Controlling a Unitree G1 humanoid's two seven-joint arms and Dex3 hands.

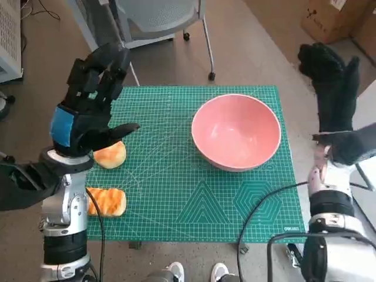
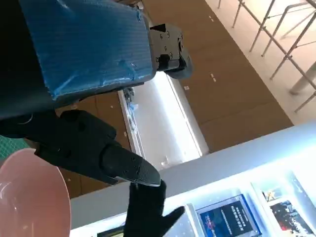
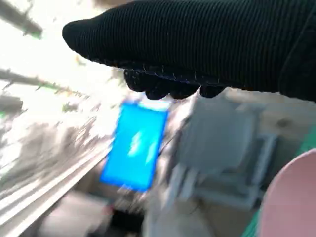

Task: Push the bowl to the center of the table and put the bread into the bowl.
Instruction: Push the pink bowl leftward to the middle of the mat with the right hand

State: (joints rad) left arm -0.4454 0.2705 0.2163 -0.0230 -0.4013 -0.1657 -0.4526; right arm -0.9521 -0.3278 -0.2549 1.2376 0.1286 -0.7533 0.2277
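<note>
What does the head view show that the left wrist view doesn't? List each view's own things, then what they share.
Only the head view: two pieces of bread, a chair and a cardboard box.
Only the left wrist view: a bright ceiling light and posters, seen past the hand.
Both: the green mat, the pink bowl, empty, the left hand and the right hand, both raised and holding nothing.

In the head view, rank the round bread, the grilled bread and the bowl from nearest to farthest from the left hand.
1. Round bread: at the mat's left edge, just below the left hand.
2. Grilled bread: further down that same edge, beside the forearm.
3. Bowl: across the mat on the right side, empty.
</note>
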